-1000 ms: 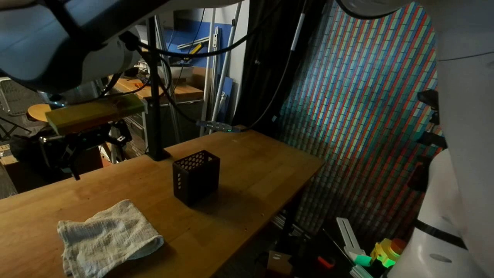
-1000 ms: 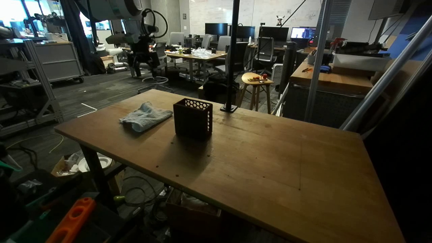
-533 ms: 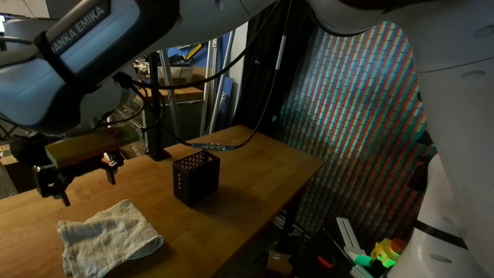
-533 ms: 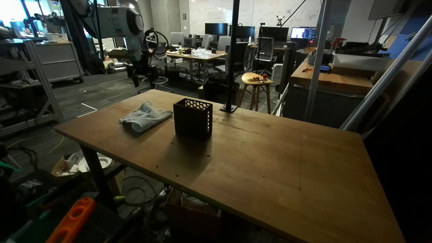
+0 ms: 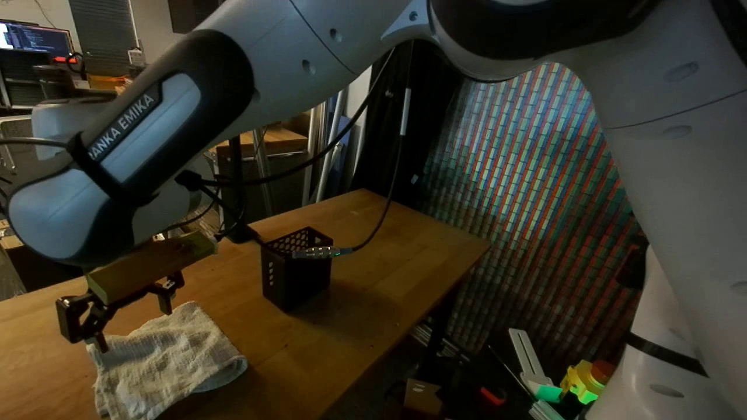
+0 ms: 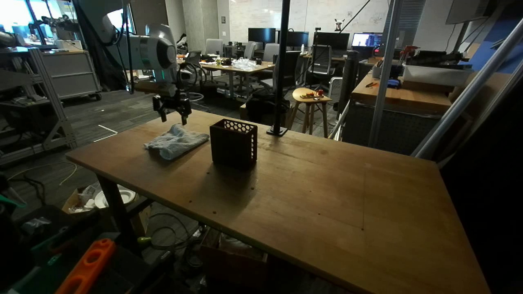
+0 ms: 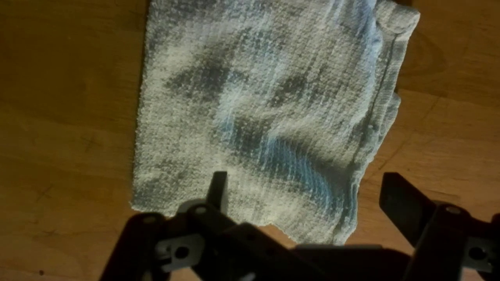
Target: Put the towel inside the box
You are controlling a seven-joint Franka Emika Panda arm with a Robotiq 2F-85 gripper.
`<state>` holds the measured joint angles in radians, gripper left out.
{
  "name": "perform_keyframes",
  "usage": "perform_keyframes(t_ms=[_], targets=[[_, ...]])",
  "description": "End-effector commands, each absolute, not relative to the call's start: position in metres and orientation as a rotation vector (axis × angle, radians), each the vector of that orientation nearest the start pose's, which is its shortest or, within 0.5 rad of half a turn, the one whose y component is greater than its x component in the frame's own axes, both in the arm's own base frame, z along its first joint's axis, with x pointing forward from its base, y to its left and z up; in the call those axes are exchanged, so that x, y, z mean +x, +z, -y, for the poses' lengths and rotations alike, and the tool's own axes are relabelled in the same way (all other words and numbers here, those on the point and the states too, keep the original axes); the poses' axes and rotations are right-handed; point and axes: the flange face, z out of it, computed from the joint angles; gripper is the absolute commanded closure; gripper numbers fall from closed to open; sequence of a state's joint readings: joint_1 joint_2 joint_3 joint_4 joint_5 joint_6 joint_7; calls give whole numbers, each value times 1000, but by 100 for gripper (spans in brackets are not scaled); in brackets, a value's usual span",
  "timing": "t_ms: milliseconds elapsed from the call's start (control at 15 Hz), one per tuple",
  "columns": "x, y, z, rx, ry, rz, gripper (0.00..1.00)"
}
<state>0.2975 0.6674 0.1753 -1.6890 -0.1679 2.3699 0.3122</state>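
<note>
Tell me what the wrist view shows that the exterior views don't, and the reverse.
Only the wrist view shows clearly the narrow hem-like strip along one edge of the wrinkled, pale grey-white cloth towel.
Only the exterior views show the perforated black rectangular box, standing upright, and the white robot arm.
All share the towel lying on the brown wooden tabletop and the black two-fingered gripper, open near the towel's edge, holding nothing.

Dim light; windows (image 6: pixel 14 11) glaring; box (image 6: pixel 231 146) shadowing table (image 6: pixel 327 183)

Wooden table (image 6: pixel 327 196) with towel (image 6: pixel 175 142), box (image 6: pixel 232 148), post (image 6: pixel 280 77)
</note>
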Motion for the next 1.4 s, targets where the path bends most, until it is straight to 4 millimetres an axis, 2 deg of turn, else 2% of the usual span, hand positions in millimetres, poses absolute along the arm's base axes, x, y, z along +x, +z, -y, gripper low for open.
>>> perform_keyframes(t_ms=[0, 333, 533, 867, 933, 1000, 1067, 1333], targets=[[608, 198, -296, -3081, -23, 463, 0], [596, 167, -294, -3043, 73, 588, 0], [597, 151, -293, -3018, 110, 636, 0], [595, 149, -301, -2984, 113, 691, 0], [594, 151, -302, -2980, 118, 689, 25], [592, 153, -303, -2977, 118, 688, 27], [590, 156, -302, -2977, 119, 684, 33], [583, 173, -299, -2983, 123, 660, 66]])
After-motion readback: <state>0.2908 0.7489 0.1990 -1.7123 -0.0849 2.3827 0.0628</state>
